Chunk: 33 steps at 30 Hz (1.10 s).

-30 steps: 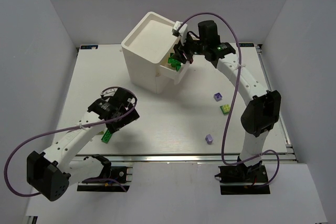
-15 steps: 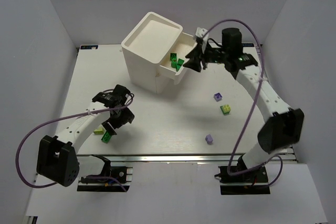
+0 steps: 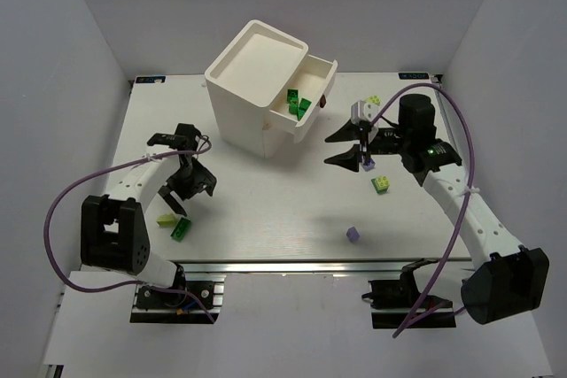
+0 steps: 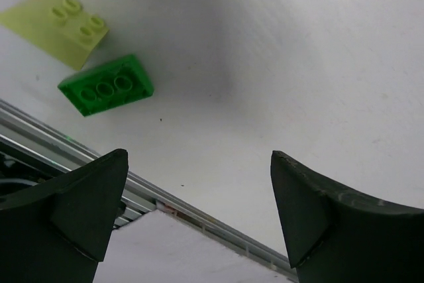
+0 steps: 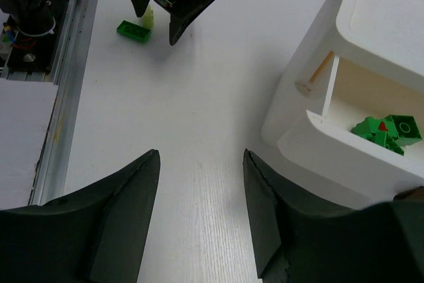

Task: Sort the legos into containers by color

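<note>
Between picks: left fingers and right fingers released, empty; next, left should take green brick at its 6 o'clock.

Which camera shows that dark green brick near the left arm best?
The left wrist view: the green brick looms large there, its hollow underside clear. Top external and right wrist show it only as a tiny green speck.

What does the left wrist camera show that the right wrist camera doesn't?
Only left wrist: the hollow underside of the green brick and the studs of the pale brick, close up. Only right wrist: the cabinet, its open drawer holding green bricks, and the open left claw seen from outside. Both: those two bricks on the table near the rail.
</note>
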Available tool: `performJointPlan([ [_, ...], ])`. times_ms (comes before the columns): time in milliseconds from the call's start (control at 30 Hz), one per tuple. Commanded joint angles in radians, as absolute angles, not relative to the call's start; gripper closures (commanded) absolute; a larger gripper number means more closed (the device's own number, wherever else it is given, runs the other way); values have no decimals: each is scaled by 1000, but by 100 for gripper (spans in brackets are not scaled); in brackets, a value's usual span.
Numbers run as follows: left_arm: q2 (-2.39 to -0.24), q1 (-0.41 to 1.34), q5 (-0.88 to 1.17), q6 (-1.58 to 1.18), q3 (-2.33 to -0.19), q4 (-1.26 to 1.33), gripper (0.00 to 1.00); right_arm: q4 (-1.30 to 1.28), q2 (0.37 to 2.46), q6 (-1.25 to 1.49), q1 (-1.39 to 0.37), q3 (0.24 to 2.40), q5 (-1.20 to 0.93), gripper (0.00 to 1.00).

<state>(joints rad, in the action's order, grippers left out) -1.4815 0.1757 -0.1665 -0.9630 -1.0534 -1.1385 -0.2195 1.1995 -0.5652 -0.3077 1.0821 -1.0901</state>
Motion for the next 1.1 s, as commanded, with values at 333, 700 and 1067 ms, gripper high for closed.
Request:
performJointPlan([
  [333, -1388, 103, -2, -442, -1017, -1082, 2, -41, 1109, -474, -219, 919, -1173, 41],
  [700, -1496, 51, 44, -258, -1071, -1078, 4, -54, 1100, -469, -170, 885, -1221, 42],
  [1067, -1379, 40, 17, -523, -970, -1114, 6, -41, 1089, -462, -140, 851, -1226, 42],
])
